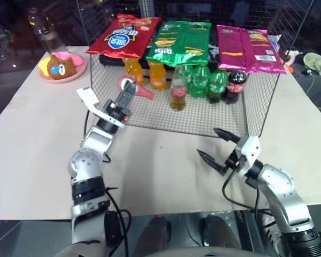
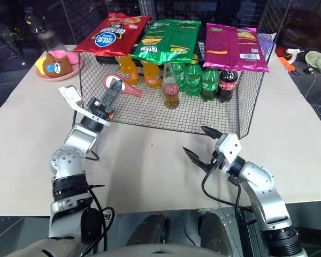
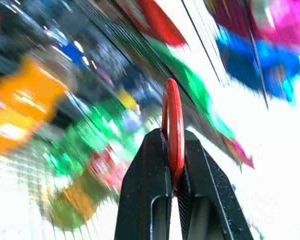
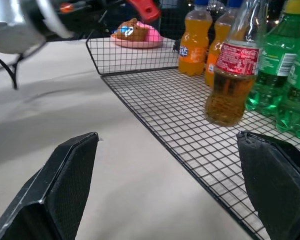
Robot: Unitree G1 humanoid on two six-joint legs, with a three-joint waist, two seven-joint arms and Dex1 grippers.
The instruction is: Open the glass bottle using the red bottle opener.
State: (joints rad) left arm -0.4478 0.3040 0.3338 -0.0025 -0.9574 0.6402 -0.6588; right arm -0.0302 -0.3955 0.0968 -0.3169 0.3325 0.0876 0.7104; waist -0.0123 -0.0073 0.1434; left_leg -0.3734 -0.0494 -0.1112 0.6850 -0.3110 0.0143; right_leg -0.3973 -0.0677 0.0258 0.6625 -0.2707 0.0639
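Labels: Fanta on orange bottles, Coca-Cola script on glass bottle
Left end effector: clamped on red bottle opener, raised over wire rack
Right end effector: spread wide, holding nothing
Glass bottle: upright on rack, beside green bottles

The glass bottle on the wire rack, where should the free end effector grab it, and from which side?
Grip the glass bottle around its wide lower body, below the red label, coming from the open front of the wire rack. It stands upright nearest that edge; green bottles crowd its right, and the neck must stay clear for the bottle opener.
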